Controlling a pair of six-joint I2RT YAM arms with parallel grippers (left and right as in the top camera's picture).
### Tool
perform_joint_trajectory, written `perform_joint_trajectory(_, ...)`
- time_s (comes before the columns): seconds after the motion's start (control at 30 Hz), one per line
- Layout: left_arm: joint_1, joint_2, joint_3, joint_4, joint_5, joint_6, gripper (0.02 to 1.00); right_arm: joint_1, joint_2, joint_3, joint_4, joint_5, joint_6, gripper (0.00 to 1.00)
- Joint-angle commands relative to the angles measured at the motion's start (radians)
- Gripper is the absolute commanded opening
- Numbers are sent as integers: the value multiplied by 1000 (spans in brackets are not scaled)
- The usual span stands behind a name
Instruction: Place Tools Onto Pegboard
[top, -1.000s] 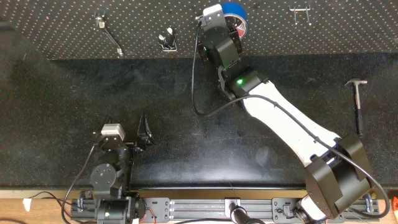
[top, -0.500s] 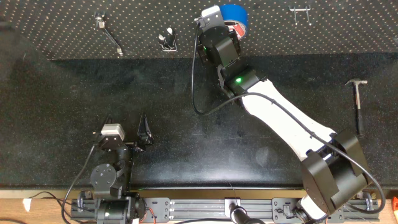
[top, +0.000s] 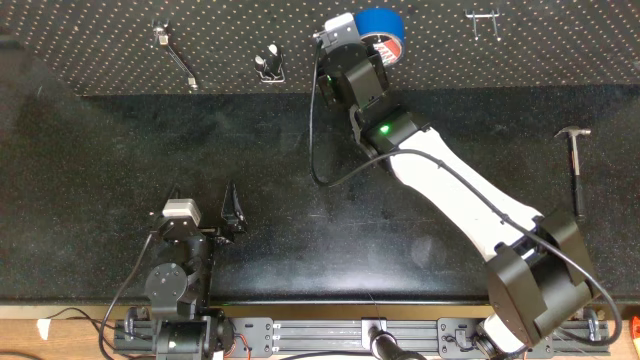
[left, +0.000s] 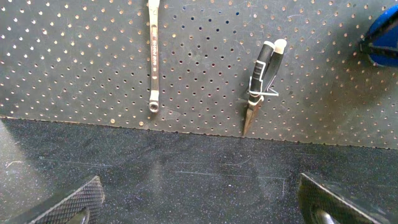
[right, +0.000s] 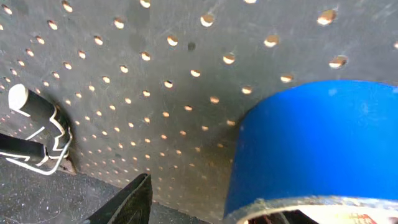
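The blue tape roll (top: 381, 28) sits high against the pegboard (top: 100, 40), with my right gripper (top: 350, 45) right beside it. In the right wrist view the roll (right: 311, 143) is very close; one finger (right: 129, 200) stands apart from it, with bare board between. The other finger is partly hidden inside the roll's ring. A wrench (left: 153, 59) and pliers (left: 261, 81) hang on the board. A hammer (top: 575, 165) lies on the table at the far right. My left gripper (top: 232, 210) is open and holds nothing, low at the front left.
A bare metal hook (top: 483, 22) sticks out of the pegboard at the upper right. The black table mat (top: 250, 150) runs from the board to the front edge. The right arm's cable (top: 313, 150) loops down over the mat's middle.
The right gripper and the tape roll have shifted slightly down against the pegboard, and more of the roll shows. The left arm has not moved.
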Motion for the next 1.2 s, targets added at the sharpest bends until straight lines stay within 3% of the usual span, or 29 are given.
perform_joint_trajectory(0.03, -3, -8, -2, -8, -14, -5, 996, 2, -46, 8, -23, -10, 1, 496)
perform_joint_trajectory(0.2, -3, -8, -2, -8, -14, -5, 996, 2, -51, 8, -51, -78, 0, 507)
perform_joint_trajectory(0.5, -3, -8, -2, -8, -14, -5, 996, 2, -179, 8, -318, -77, 0, 509)
perform_joint_trajectory(0.57, -3, -8, -2, -8, -14, -5, 993, -1, -235, 8, -583, -78, 1, 595)
perform_joint_trajectory(0.6, -3, -8, -2, -8, -14, -5, 998, -20, -259, 8, -739, -77, 27, 684)
perform_joint_trajectory(0.67, -3, -8, -2, -8, -14, -5, 996, -119, -289, -2, -969, -77, 129, 763)
perform_joint_trajectory(0.73, -3, -8, -2, -7, -14, -5, 996, -354, -311, -59, -1064, -78, 173, 987)
perform_joint_trajectory(0.77, -3, -8, -2, -7, -14, -5, 996, -443, -315, -88, -1064, -77, 165, 987)
perform_joint_trajectory(0.83, -3, -8, -2, -8, -14, -5, 996, -656, -323, -158, -1064, -78, 89, 985)
perform_joint_trajectory(0.9, -3, -8, -2, -8, -14, -5, 996, -853, -317, -210, -1040, -95, -56, 982)
perform_joint_trajectory(1.0, -3, -8, -2, -8, -14, -5, 998, -1083, -296, -238, -982, -238, -317, 980)
perform_joint_trajectory(1.07, -3, -8, -2, -7, -14, -5, 996, -1188, -263, -238, -947, -325, -443, 980)
perform_joint_trajectory(1.2, -3, -8, -2, -8, -14, -5, 996, -1231, -146, -238, -870, -341, -516, 980)
